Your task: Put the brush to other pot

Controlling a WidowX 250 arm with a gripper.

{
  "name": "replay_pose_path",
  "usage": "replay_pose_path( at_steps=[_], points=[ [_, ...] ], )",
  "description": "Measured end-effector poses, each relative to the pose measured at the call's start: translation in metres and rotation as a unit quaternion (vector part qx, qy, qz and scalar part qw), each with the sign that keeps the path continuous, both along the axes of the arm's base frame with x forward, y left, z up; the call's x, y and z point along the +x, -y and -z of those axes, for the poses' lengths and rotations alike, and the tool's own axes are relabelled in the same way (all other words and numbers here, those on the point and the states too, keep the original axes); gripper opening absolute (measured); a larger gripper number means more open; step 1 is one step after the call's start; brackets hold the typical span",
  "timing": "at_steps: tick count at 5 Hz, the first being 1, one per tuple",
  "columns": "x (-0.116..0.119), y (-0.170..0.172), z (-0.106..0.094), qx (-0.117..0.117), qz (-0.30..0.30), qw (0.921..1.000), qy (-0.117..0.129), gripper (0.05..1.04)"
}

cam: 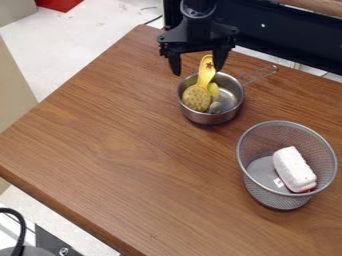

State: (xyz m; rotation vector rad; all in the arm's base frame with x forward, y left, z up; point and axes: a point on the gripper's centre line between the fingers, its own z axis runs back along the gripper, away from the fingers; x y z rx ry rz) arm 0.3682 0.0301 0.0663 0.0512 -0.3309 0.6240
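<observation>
From where I stand, the pincer (198, 64) is spread open over the saucepan (208, 119)'s far rim, straddling the brush (197, 98)'s handle without gripping it. The brush sits inside that saucepan, head low, its long axis running up and slightly rightward over the far rim; lifting and moving it, probably to the mesh basket (275, 201) nearer me than the saucepan, remains undone.
</observation>
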Motion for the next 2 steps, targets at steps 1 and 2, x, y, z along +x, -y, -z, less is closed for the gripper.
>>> replay_pose_path(
  at_steps=[1, 2],
  points=[
    [-0.005, 0.006, -0.003, -0.001, 0.004, 0.9996, -0.027, 0.999],
    [-0.018, 0.007, -0.011, -0.003, 0.014, 0.9968, -0.079, 1.0]
  ],
)
